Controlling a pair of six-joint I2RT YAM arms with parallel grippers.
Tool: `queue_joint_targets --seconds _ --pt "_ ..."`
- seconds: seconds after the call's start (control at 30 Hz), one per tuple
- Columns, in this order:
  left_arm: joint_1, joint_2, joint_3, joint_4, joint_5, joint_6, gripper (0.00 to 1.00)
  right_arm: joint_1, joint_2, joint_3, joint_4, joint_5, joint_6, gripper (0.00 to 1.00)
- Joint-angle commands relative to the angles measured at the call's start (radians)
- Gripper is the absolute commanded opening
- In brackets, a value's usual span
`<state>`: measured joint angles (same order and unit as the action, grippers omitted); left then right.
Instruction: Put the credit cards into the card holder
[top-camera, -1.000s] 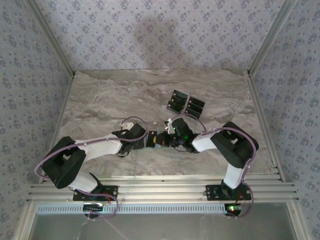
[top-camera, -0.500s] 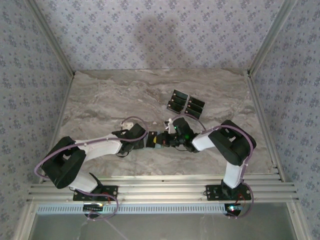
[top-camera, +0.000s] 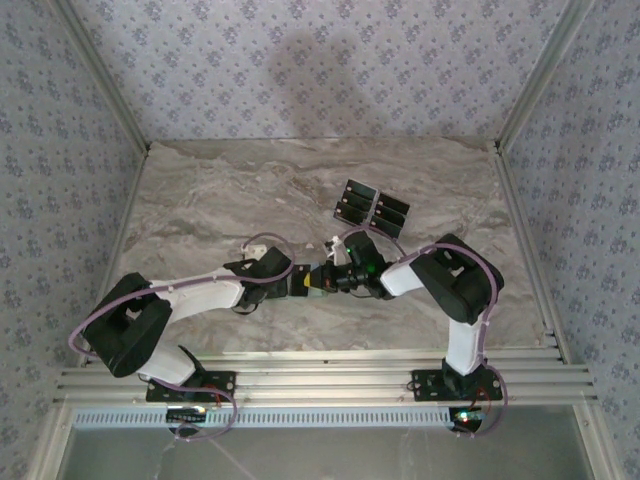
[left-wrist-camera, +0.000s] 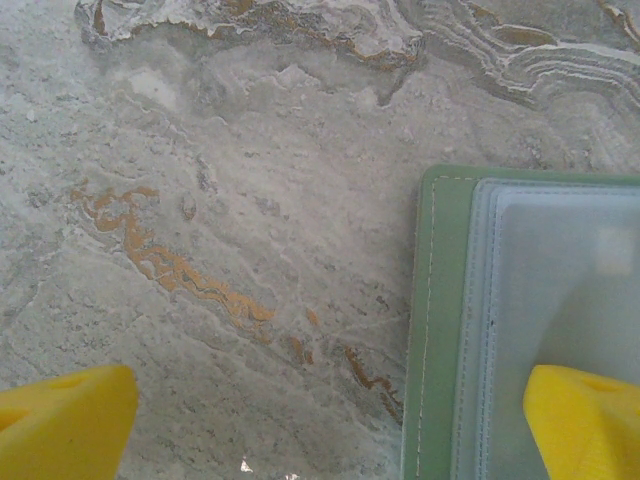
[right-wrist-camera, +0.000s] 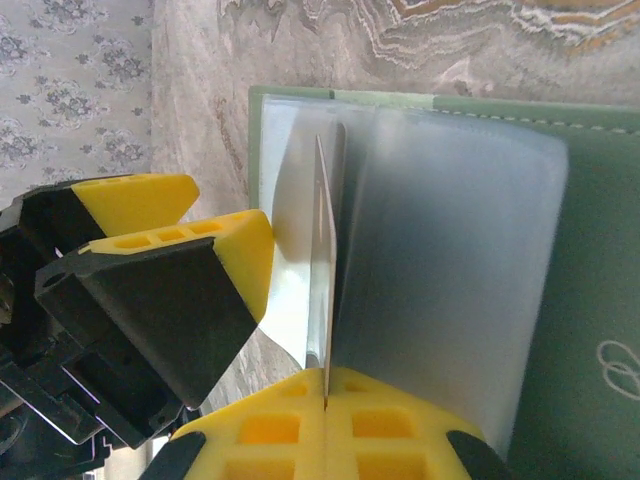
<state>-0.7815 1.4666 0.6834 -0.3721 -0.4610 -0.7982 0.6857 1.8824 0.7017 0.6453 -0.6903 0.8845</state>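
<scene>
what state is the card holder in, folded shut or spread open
Open: the card holder lies flat on the table with its grey-blue inner pocket facing up in both wrist views.

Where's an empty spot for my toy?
Bare marble: the far-left stretch of table, between the left wall and the credit cards, and the near strip by the front rails. Crowded: the middle, where left gripper and right gripper meet over the card holder.

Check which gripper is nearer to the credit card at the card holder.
Right. The right gripper is shut on the credit card, holding it edge-on at the card holder. The left gripper stands open beside it, one finger over the holder's clear pocket.
</scene>
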Motion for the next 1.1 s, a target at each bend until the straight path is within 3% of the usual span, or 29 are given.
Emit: queue_joint_targets --seconds 0.0,1.07 --pt "-0.004 0.018 -0.024 -0.081 -0.008 0.005 1.00 -0.001 0.039 0.014 -0.056 -0.033 -0.028 0.00" --pt "-0.007 0.011 -0.020 -0.088 -0.021 0.004 1.00 -0.017 0.116 0.035 -0.064 -0.120 0.024 0.00"
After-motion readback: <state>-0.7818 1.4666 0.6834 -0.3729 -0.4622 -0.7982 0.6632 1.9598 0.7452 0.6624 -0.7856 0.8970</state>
